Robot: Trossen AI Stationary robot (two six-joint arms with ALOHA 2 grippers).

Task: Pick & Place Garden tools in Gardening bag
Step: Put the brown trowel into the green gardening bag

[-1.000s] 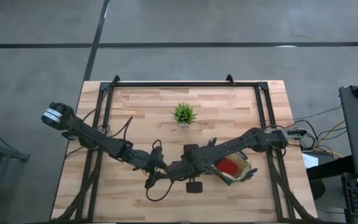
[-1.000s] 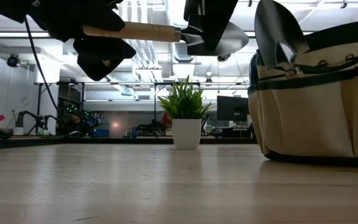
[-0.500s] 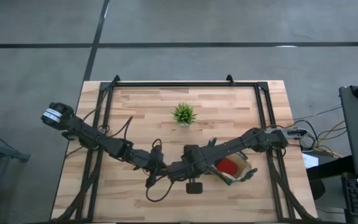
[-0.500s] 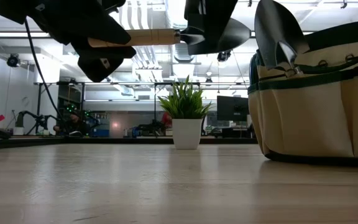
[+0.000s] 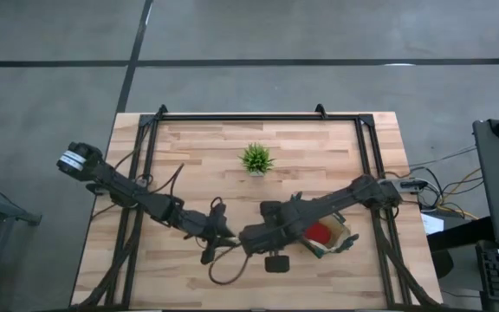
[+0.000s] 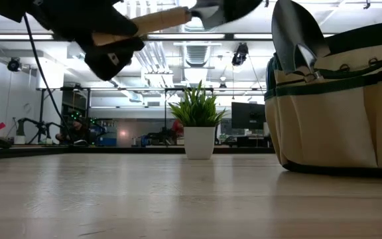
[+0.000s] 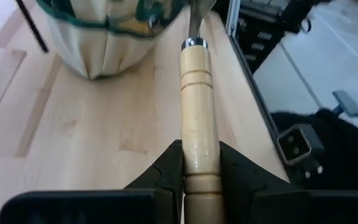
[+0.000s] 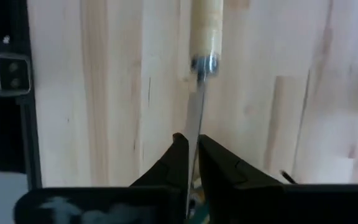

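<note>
A small green potted plant (image 5: 255,159) stands upright on the wooden table (image 5: 197,147), apparently well behind its middle.

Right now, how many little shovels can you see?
2. One trowel hangs in the air between both grippers; another trowel stands in the gardening bag. More may be hidden inside.

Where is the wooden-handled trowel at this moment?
The trowel hangs above the table's front middle, between the left gripper and the right gripper, left of the gardening bag.
</note>
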